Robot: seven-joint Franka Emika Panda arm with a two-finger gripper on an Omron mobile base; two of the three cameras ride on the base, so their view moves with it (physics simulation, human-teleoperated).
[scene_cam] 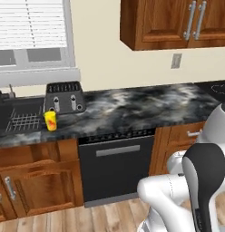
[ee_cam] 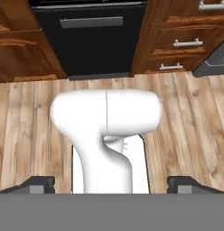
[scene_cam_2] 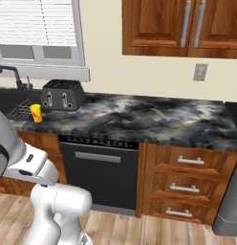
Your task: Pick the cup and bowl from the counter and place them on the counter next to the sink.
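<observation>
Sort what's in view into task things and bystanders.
Job:
small yellow cup
dark marbled stone counter
black recessed sink

Just there:
black ribbed toaster
black dishwasher front
brown wooden wall cabinets

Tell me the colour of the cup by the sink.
Yellow with a red-orange mark; the cup shows best in the left base view.

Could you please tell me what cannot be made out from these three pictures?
- Sink: cut off by the left edge in both base views; the toaster blocks part.
- Cup: its mark is too small to read.
- Gripper: open, its fingertips barely rising above the hand view's bottom.
</observation>
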